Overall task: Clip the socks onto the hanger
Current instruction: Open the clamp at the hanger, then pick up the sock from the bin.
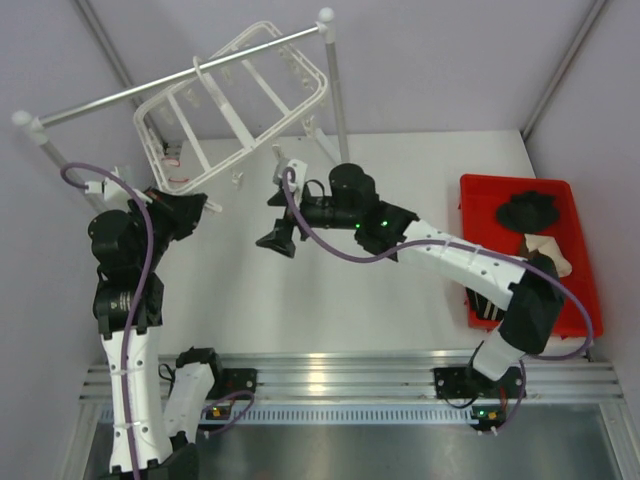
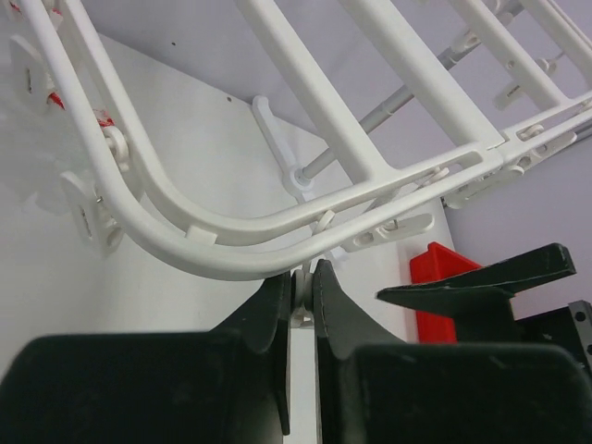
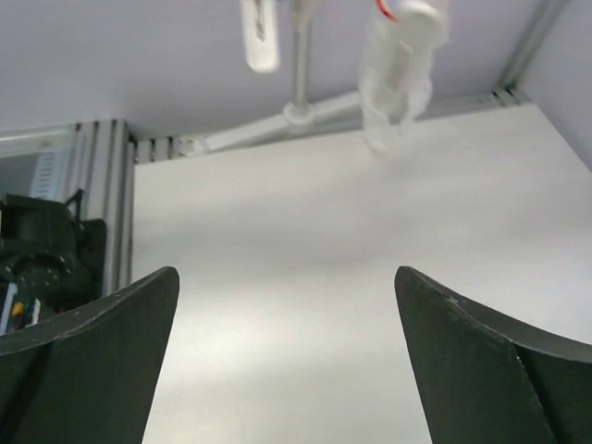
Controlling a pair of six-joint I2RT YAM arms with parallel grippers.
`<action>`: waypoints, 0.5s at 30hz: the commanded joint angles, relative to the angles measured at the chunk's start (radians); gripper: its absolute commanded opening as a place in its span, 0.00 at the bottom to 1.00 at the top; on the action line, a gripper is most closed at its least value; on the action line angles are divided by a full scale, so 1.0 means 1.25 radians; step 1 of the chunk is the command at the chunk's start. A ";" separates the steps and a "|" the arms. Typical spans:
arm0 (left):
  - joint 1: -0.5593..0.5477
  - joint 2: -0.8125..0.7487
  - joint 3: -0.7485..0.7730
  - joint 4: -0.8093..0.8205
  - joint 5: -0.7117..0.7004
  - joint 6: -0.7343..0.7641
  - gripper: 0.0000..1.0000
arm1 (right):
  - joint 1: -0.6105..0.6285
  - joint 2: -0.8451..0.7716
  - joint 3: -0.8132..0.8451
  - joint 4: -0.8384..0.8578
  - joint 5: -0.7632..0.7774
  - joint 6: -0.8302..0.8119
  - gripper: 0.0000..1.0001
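Observation:
The white hanger (image 1: 235,105) hangs tilted from a grey rail at the back left. My left gripper (image 1: 203,206) is under its near corner. In the left wrist view this gripper (image 2: 303,277) is shut on a small white clip (image 2: 305,301) dangling just below the hanger's curved corner bar (image 2: 185,250). My right gripper (image 1: 275,221) is open and empty over the table, right of the hanger. In its wrist view it (image 3: 287,277) holds nothing, and two clips (image 3: 398,65) dangle above it. A black sock bundle (image 1: 528,210) lies in the red bin (image 1: 575,270).
The grey rail (image 1: 180,80) rests on two upright poles, one (image 1: 335,90) close behind my right gripper. A pale cloth item (image 1: 550,250) also lies in the red bin. The bin shows in the left wrist view (image 2: 435,273) beyond my right gripper's finger (image 2: 481,282).

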 commanded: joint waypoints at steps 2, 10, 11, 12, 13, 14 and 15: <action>0.001 0.004 -0.015 0.011 0.011 -0.010 0.00 | -0.099 -0.174 -0.076 -0.213 0.007 -0.037 1.00; 0.001 0.003 -0.024 0.018 0.010 -0.001 0.00 | -0.494 -0.367 -0.156 -0.609 -0.125 -0.248 0.98; 0.003 0.001 -0.026 0.017 0.008 0.001 0.00 | -0.551 -0.374 -0.152 -0.658 -0.187 -0.353 0.96; 0.001 0.001 -0.027 0.017 0.008 0.000 0.00 | -0.645 -0.378 -0.149 -0.778 -0.204 -0.410 0.95; 0.001 0.000 -0.027 0.016 0.008 0.001 0.00 | -0.693 -0.380 -0.134 -0.834 -0.217 -0.472 0.92; 0.003 -0.001 -0.028 0.016 0.008 0.000 0.00 | -0.741 -0.377 -0.125 -0.907 -0.247 -0.541 0.90; 0.001 -0.001 -0.031 0.016 0.010 0.000 0.00 | -0.829 -0.369 -0.116 -0.976 -0.251 -0.698 0.88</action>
